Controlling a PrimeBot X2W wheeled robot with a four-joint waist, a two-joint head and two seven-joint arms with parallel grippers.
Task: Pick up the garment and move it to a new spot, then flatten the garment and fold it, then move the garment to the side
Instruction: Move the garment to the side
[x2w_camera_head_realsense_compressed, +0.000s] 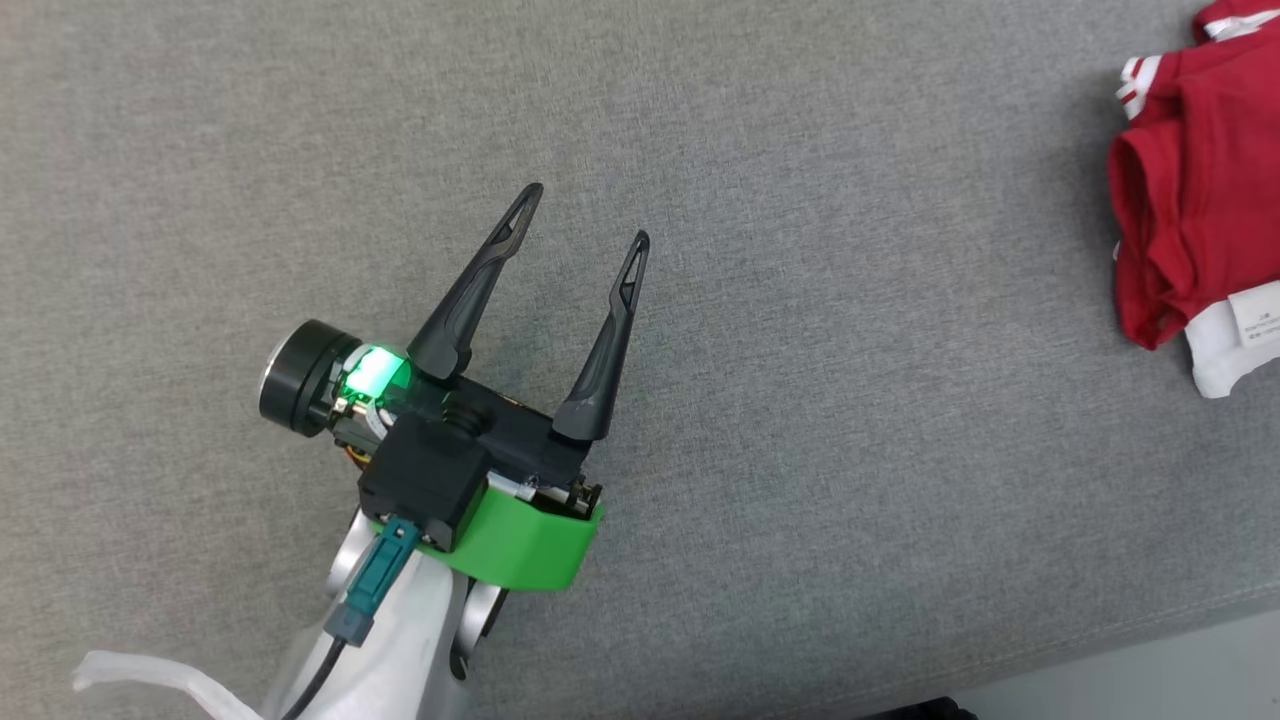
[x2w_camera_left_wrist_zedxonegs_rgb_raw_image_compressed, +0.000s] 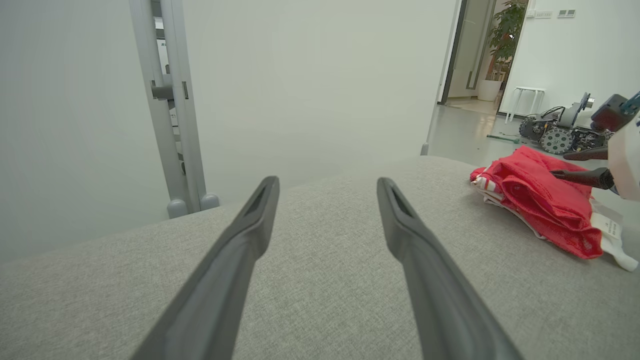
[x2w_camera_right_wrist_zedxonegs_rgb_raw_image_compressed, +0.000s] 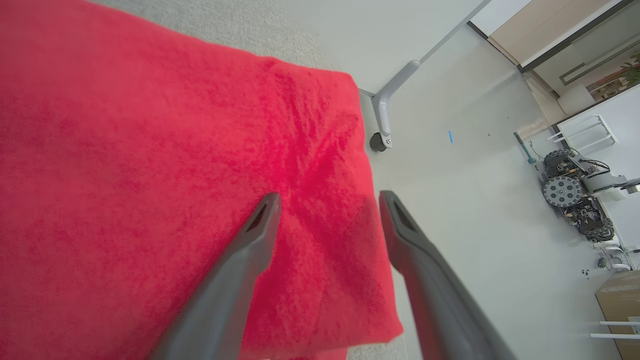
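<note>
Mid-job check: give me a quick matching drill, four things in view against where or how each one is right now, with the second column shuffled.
Things
1. left gripper
2. right gripper
3. garment
4. wheeled machine

States
A. on the floor, beyond the work surface
B. open, over the bare grey surface
C. red, folded up, white label showing
D. open, over the edge of the red cloth

Pairs: 1-B, 2-D, 3-C, 4-A
</note>
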